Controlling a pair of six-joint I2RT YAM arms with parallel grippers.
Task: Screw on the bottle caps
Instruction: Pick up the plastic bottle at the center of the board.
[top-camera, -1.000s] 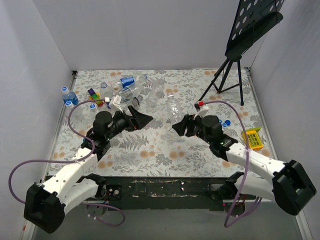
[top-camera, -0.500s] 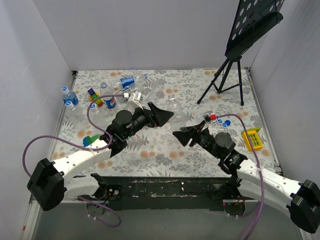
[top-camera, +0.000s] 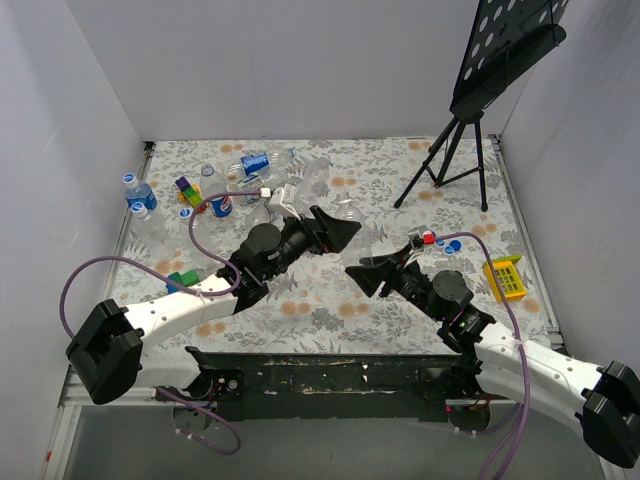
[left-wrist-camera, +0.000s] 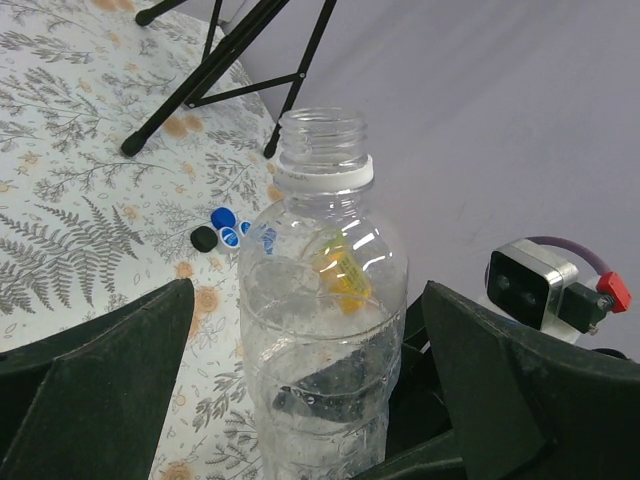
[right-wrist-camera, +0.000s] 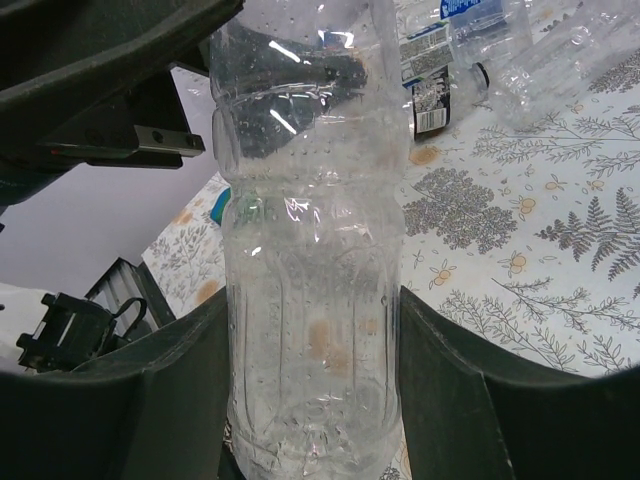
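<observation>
The right fingers (right-wrist-camera: 150, 400) grip an open-topped clear bottle (right-wrist-camera: 310, 280), while the left fingers (left-wrist-camera: 100, 390) stand wide apart, flanking it without touching.

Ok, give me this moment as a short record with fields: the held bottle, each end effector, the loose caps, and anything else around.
bottle: clear, no label visible, neck open, no cap on
right end effector: shut on the bottle's lower body
left end effector: open, fingers spread either side of the bottle
blue caps: lying loose near the right arm
other bottles: piled at the far left
extras: music stand, yellow basket
</observation>
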